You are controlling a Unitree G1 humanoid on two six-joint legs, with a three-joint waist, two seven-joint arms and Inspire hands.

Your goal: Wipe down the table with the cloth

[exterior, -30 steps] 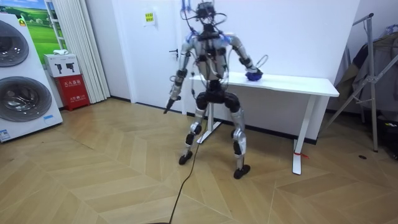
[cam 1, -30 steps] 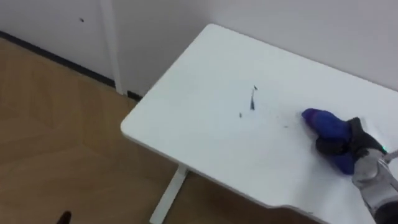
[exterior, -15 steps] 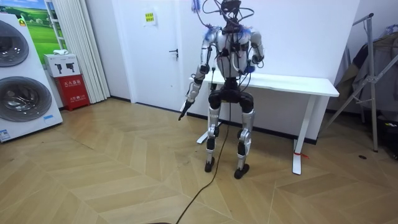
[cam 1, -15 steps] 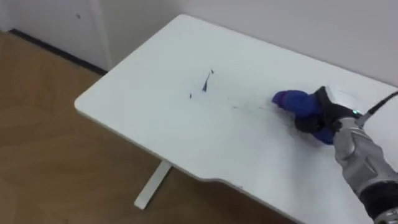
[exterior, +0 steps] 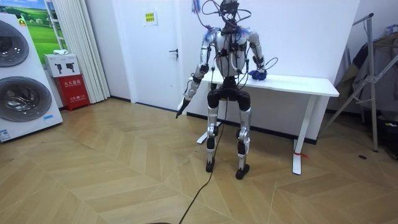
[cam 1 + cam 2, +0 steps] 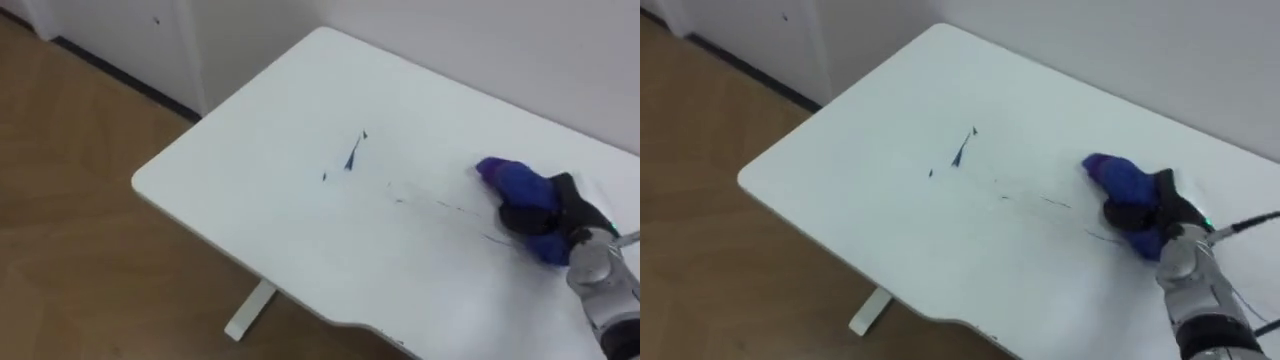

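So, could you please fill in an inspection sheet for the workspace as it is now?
Surface: white table, with dark marks near its middle and faint thin streaks running from them toward the blue cloth.
Job's things: blue cloth lying on the table, to the right of the marks.
Clutter: nothing seen.
Hands: right hand curled on the cloth; left hand hangs beside the robot, off the table.
Cables: nothing seen apart from the robot's own.
Surroundings: wooden floor; white wall behind the table; washing machine and red box at the room view's left.
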